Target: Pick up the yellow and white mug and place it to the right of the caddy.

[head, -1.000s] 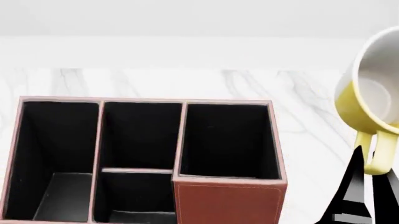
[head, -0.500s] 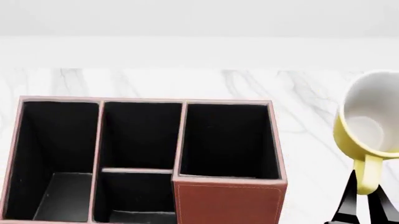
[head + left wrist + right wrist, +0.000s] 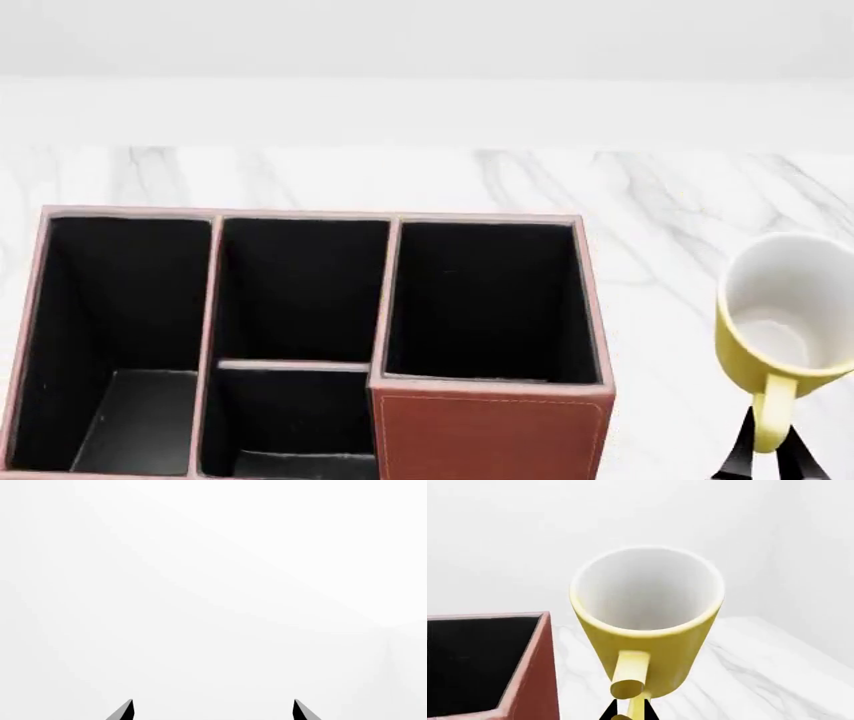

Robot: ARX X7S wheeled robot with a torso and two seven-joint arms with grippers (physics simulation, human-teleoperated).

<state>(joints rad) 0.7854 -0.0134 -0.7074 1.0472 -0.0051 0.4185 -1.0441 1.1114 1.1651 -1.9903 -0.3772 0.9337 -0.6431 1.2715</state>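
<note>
Mug-carrying black right gripper [image 3: 769, 455] pinches only the loop handle of the small yellow-outside, white-inside cylindrical mug [image 3: 785, 315], hanging right of the reddish-brown stitched leather-look caddy [image 3: 489, 425], above the white marble counter [image 3: 641, 200]. Such a thin hold may let it swivel, landing tilted or bumping the caddy wall. Left gripper [image 3: 212, 711] gapes empty.

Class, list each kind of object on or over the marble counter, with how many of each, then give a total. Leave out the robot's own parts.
Mug: 1 (yellow outside, white inside, held by its handle in the right claw)
Caddy: 1 (reddish-brown, black-lined compartments)
Total: 2
</note>
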